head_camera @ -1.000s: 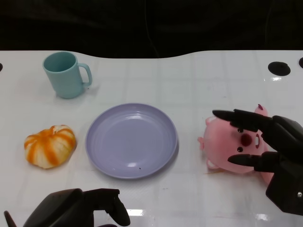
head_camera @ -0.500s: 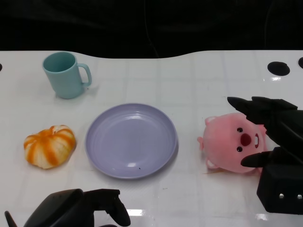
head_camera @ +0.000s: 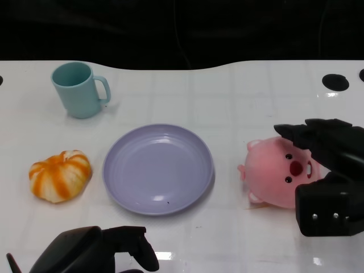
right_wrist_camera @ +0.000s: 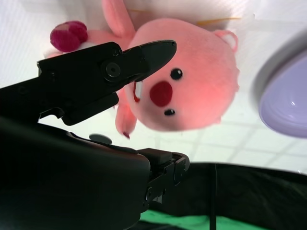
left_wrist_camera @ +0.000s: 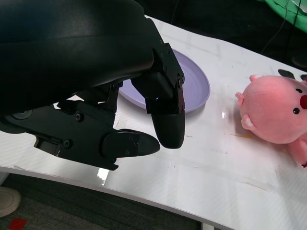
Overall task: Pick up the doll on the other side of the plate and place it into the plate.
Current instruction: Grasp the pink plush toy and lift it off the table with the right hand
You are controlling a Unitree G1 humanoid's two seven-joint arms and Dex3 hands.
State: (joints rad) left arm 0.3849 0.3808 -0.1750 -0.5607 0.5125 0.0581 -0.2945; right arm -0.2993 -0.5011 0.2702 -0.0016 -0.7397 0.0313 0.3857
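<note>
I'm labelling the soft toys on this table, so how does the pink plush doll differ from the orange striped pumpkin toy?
The pink plush doll has a face with dark eyes and a red nose; the orange-and-white striped pumpkin toy has none. The doll lies to one side of the lavender plate, the pumpkin to the other. The right hand reaches around the doll, fingers spread; nothing is near the pumpkin. Both rest on the white table, outside the plate.

Overhead head view; close wrist views, doll [head_camera: 276, 173] shared.
</note>
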